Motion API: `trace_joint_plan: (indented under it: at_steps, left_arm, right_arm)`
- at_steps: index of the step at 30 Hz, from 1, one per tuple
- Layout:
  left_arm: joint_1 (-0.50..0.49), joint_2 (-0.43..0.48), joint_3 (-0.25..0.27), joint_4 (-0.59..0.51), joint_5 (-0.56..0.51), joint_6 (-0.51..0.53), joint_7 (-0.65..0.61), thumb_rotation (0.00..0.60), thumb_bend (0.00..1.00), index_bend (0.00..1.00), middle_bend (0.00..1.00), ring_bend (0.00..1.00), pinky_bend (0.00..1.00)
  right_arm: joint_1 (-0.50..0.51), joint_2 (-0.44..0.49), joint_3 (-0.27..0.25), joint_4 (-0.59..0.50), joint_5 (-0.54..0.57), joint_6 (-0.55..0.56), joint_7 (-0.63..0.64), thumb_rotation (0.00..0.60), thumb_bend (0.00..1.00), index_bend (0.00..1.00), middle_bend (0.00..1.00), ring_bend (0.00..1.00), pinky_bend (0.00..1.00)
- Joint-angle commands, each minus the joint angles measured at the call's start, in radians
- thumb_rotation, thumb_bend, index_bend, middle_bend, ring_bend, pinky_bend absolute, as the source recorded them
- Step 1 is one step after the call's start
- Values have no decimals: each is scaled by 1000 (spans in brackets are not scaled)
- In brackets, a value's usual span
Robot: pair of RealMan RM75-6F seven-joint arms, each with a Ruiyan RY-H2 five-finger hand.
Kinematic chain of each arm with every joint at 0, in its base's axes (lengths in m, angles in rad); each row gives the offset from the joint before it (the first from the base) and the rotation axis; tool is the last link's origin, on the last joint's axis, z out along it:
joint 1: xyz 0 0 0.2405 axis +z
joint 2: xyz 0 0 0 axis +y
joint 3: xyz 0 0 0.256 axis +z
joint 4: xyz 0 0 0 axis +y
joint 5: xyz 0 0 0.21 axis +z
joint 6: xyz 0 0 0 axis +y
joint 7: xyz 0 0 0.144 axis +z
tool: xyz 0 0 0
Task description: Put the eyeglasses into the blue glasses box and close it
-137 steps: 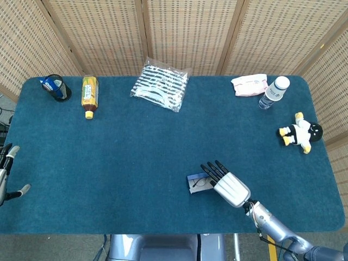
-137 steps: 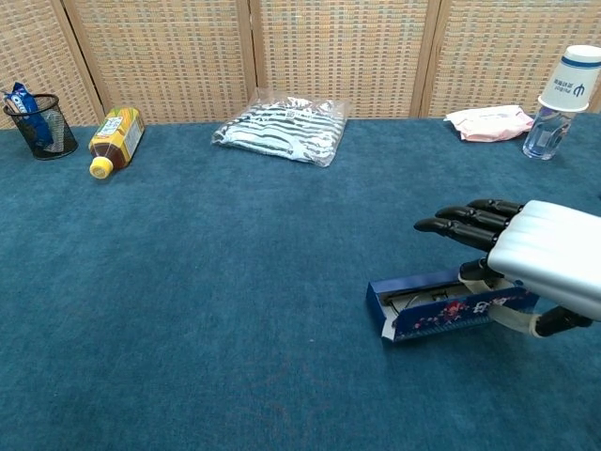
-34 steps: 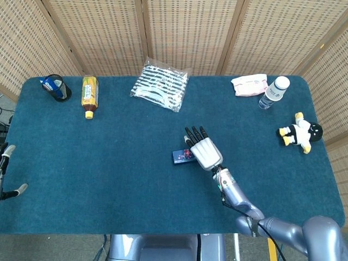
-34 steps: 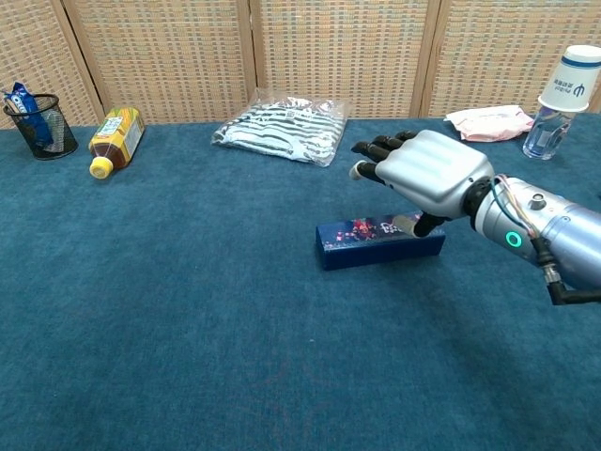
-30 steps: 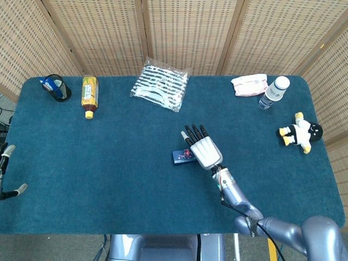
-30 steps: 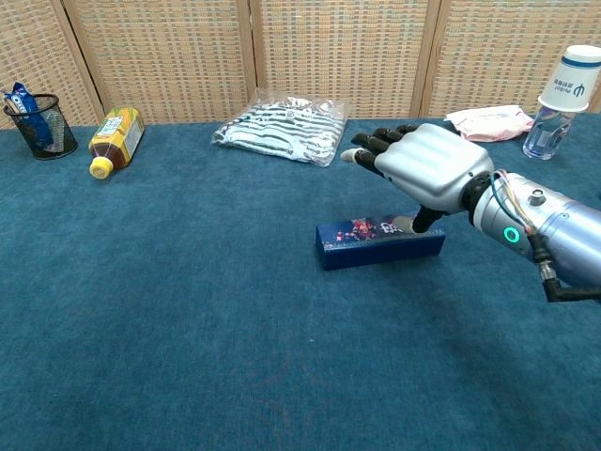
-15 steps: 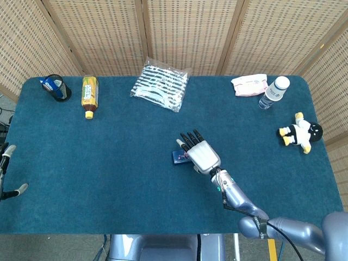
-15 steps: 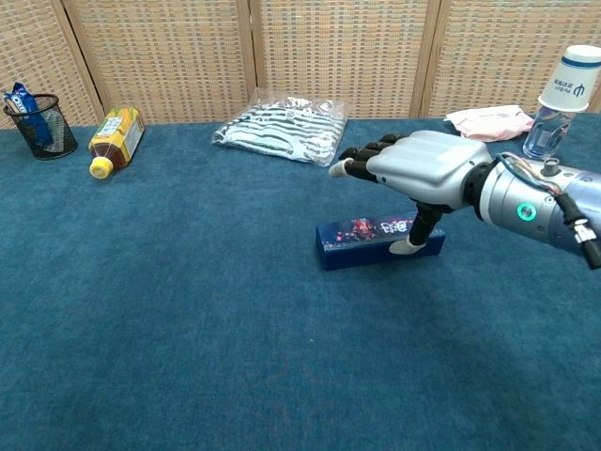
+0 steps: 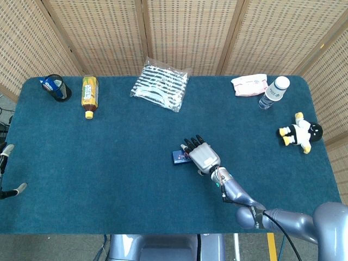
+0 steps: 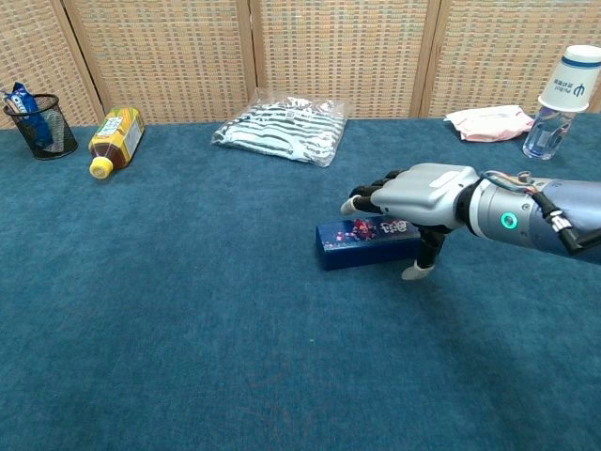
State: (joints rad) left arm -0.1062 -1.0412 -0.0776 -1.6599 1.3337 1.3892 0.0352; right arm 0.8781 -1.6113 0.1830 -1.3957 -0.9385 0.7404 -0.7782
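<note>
The blue glasses box (image 10: 362, 242) lies closed on the table's blue cloth, right of centre; in the head view the blue glasses box (image 9: 179, 157) peeks out left of the hand. No eyeglasses show. My right hand (image 10: 421, 199) lies palm down over the box's right half, its fingers (image 10: 371, 198) stretched across the lid and the thumb hanging down in front of the box. Seen from the head, the right hand (image 9: 202, 156) covers about half of the box. My left hand (image 9: 6, 173) shows only as a sliver at the left edge, fingers apart, holding nothing.
A striped packet (image 9: 160, 84), a tea bottle (image 9: 89, 94) and a mesh cup (image 9: 56, 87) stand along the back. A pink pack (image 9: 249, 85), a water bottle (image 9: 274, 92) and a plush toy (image 9: 299, 132) are on the right.
The box, open near the front edge seconds ago, now lies closed nearer the middle. Over the last half second my right hand came down lower over the lid.
</note>
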Motion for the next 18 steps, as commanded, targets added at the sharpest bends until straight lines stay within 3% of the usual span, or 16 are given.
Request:
trace_joint_plan:
  at_steps: [1,7,10,18]
  left_arm:
    - [-2,0,0,1,-3,-4,1,600,0,0,0,0,0]
    - [-4,-2,-2,2,-12,-10,7,600,0,0,0,0,0]
    - [-4,-4,-2,3,-15,-11,11,600,0,0,0,0,0]
    - [-5,-8,-1,1,-15,-12,20,600,0,0,0,0,0]
  right_arm:
    - [11,-25,-2,39,-15,3,36,600,321,22,132,0,0]
    - [13,-55,-5,92,-40,28,86,600,424,259,415,5,0]
    - [10,-65,-10,111,-61,46,107,600,475,351,507,57,0]
    - [-4,-63,-18,127,-97,72,168,600,490,395,541,104,0]
